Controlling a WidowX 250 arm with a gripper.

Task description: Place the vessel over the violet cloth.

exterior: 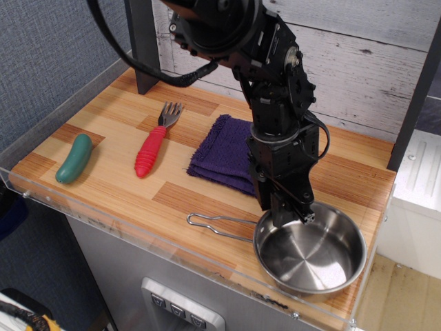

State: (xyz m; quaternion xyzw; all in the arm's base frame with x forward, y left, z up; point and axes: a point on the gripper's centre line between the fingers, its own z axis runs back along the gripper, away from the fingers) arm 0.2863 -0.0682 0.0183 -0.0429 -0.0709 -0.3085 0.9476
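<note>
The vessel (pixel 313 255) is a shiny steel pan at the front right of the wooden table, with its wire-loop handle (pixel 217 224) pointing left. The violet cloth (pixel 224 153) lies folded behind and to the left of it, partly hidden by the arm. My gripper (pixel 284 217) points down at the pan's far rim, a little left of its middle. Its dark fingertips merge with the rim, so I cannot see the gap between them. The pan rests on the table.
A red-handled fork (pixel 153 146) and a green pickle-shaped toy (pixel 74 158) lie on the left half of the table. A clear acrylic lip (pixel 138 234) runs along the front edge. A dark post (pixel 142 48) stands at the back left.
</note>
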